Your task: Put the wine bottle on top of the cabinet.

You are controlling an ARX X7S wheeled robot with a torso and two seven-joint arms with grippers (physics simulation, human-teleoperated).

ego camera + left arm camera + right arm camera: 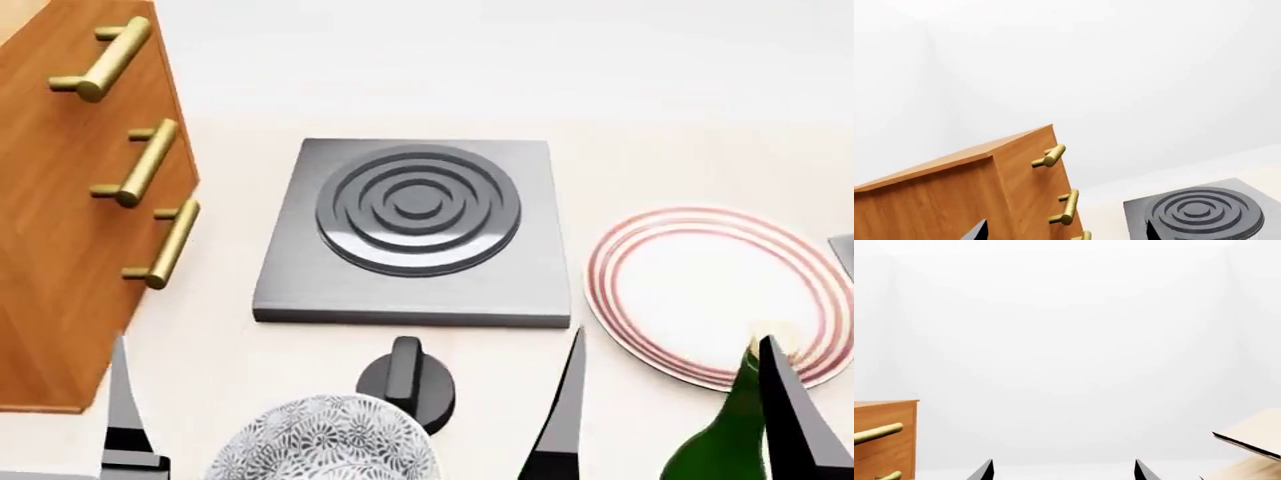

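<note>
Nearest the lens in the head view, a patterned bowl [324,440] sits at the bottom edge, just in front of a black knob [407,382] and the grey hotplate [416,232]. To the right of that hotplate, the wine bottle [725,440] rises at the lower edge, its green shoulder close against one dark fingertip of the right gripper [674,410]; whether the finger touches the glass cannot be told. That gripper's fingers are spread wide, one on each side of the bottle neck, and clasp nothing yet. Only one fingertip of the left gripper [124,410] shows, left of the hotplate, so how far it is spread cannot be told. A red-ringed plate [707,290] lies right of the hotplate, beyond the bottle. Farther left of the hotplate stands the cabinet [60,240] with brass handles [140,165], only a corner of its top in sight in this view. The likely step is the grasp: the right fingers should centre on the bottle's body, below the neck, and press evenly so that it stays upright for the lift to the cabinet top.
</note>
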